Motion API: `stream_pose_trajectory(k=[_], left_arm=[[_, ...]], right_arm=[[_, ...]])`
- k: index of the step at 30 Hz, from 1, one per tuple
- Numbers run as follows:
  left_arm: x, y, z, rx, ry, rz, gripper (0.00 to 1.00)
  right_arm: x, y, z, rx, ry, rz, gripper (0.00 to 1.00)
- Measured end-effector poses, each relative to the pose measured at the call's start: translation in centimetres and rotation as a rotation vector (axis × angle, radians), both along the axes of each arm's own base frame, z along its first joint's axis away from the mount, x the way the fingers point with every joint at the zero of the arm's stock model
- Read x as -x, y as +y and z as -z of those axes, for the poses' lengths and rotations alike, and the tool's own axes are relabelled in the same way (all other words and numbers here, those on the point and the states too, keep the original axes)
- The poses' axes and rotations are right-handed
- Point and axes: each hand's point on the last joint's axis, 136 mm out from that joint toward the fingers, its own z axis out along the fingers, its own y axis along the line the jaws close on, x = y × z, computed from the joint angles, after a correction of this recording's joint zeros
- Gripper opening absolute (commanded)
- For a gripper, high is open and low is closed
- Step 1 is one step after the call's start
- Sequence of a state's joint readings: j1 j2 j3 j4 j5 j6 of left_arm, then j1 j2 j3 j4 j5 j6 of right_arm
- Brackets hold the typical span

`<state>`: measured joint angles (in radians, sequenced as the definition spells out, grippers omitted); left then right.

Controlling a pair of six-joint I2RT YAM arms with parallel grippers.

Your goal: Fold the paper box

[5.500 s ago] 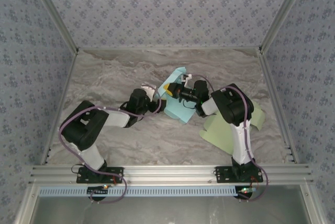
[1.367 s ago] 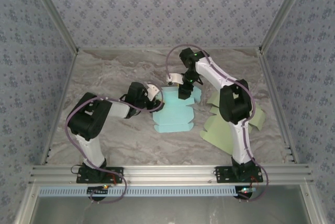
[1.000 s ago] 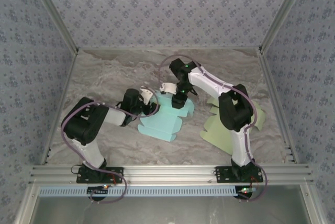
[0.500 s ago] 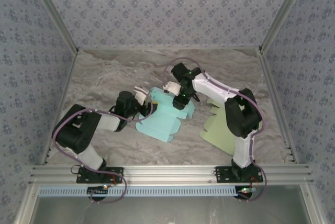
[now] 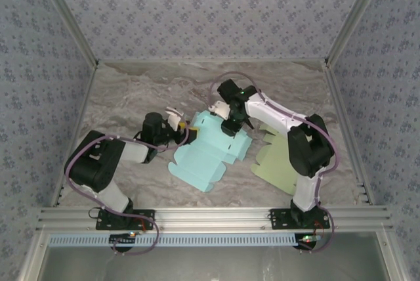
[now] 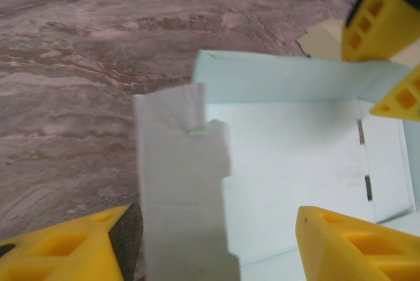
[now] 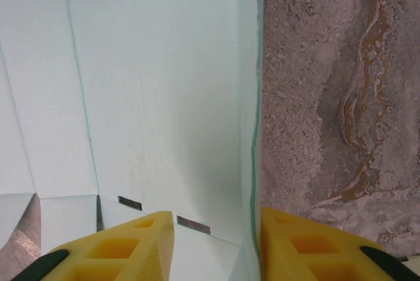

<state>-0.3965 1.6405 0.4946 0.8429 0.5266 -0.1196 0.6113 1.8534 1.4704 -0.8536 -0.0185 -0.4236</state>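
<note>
The paper box (image 5: 205, 156) is a pale blue cut sheet lying in the middle of the table, its far part bent upward. My left gripper (image 5: 182, 125) is at its far-left corner. In the left wrist view that gripper (image 6: 216, 232) is open, with a raised flap (image 6: 184, 189) standing between the fingers (image 6: 72, 248), close to the left one. My right gripper (image 5: 231, 123) is over the far-right edge. In the right wrist view it (image 7: 216, 232) is open astride an upright wall (image 7: 251, 130) of the box, which runs along the right finger (image 7: 315, 248).
A pale green sheet (image 5: 282, 163) lies flat to the right of the box, partly under the right arm. The marble tabletop (image 5: 131, 90) is bounded by patterned walls on three sides and a metal rail (image 5: 210, 217) at the near edge.
The box has shifted and turned on the table, its far part lifting. My right gripper came nearer along the far edge and its jaws widened. My left gripper drew back left and closed a little.
</note>
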Motion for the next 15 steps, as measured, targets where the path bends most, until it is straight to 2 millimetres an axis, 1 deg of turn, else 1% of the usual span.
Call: stream_pose_trajectory(k=[4,9,11,13,15], left_arm=[[-0.5,2.1,-0.5,0.073,0.037,-0.076,0.67],[-0.7,4.0,-0.6,0.165,0.116,-0.167,0.67],[-1.3,5.1,-0.9,0.203,0.146,-0.212,0.67],[-1.9,6.2,-1.3,0.241,0.168,-0.259,0.67],[-2.3,7.4,-1.5,0.28,0.186,-0.306,0.67]], right_arm=[[0.3,0.2,-0.3,-0.03,-0.03,-0.019,0.36],[-0.1,1.3,-0.7,-0.038,-0.098,-0.071,0.22],[-0.4,1.8,-0.9,-0.017,-0.138,-0.104,0.14],[-0.6,2.1,-1.0,0.001,-0.172,-0.125,0.08],[-0.8,2.5,-1.2,0.021,-0.207,-0.142,0.05]])
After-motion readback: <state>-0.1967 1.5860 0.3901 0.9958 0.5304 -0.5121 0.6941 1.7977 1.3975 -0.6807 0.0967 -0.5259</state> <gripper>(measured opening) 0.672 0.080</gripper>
